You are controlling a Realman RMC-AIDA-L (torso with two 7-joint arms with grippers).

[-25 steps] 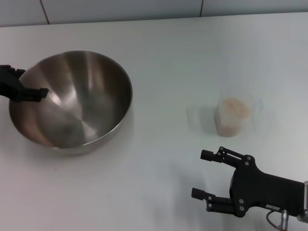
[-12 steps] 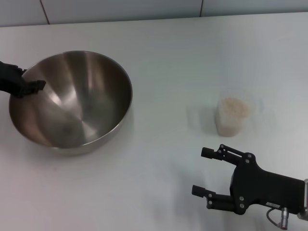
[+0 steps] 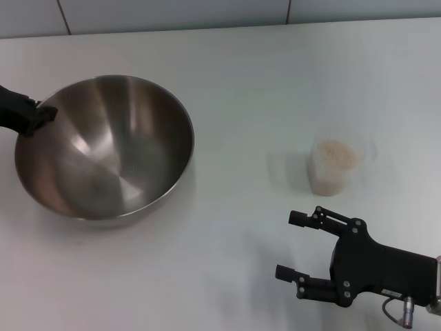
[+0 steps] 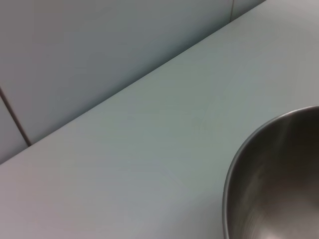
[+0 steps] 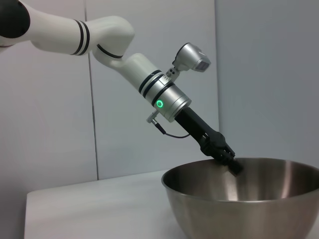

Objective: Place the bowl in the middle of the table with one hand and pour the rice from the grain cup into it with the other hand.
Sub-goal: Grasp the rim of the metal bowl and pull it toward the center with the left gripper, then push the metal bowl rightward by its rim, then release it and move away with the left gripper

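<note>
Head view: left pincer (image 3: pixel 38 117) clamps the bowl (image 3: pixel 103 148) rim to drag it; right pincer (image 3: pixel 295 245) waits, fingers apart, near the grain cup (image 3: pixel 333 167).

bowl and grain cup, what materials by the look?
Bowl: metal, likely stainless steel, with a brushed shiny inside that shows streaked reflections. Grain cup: clear colourless material, probably plastic; the pale rice shows through its wall. Table: smooth, plain white, matte-looking; its material is unclear.
</note>
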